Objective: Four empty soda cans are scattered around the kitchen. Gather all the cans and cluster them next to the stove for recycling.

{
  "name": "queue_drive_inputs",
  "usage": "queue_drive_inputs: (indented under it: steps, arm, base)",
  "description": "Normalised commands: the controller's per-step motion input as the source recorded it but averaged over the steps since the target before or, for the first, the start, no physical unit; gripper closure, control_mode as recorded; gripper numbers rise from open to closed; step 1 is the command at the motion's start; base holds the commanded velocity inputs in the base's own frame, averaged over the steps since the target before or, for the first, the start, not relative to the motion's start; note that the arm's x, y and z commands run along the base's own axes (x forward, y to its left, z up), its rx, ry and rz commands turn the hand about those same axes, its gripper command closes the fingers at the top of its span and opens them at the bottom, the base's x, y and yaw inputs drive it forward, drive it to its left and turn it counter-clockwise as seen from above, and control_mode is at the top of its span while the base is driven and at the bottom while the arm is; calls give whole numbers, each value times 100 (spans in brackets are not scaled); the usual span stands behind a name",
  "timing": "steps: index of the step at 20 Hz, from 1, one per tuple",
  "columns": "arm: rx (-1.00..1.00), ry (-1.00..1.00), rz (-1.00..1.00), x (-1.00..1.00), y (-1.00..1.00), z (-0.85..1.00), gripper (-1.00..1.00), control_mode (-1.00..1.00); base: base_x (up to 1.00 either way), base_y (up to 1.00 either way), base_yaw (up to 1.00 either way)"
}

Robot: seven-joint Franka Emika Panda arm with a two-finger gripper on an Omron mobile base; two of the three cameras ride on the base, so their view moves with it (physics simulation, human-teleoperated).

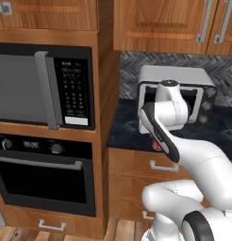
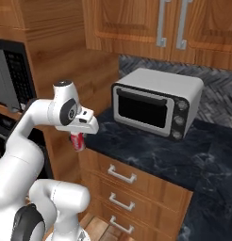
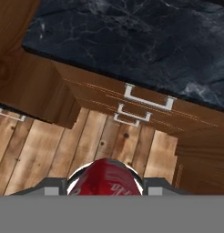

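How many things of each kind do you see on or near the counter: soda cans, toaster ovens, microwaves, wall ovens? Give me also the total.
Soda cans: 1, red, held in the tool
Toaster ovens: 1, silver, on the counter
Microwaves: 1, built in
Wall ovens: 1, black
Total: 4
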Motion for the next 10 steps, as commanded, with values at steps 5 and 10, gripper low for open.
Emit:
queue_drive_inputs:
  steps: [5,10]
  arm:
    - [0,0,0,0,0,0,100,100]
    - [0,0,0,0,0,0,100,100]
  base:
    - [-45,14,-6]
    - [-44,0,-12]
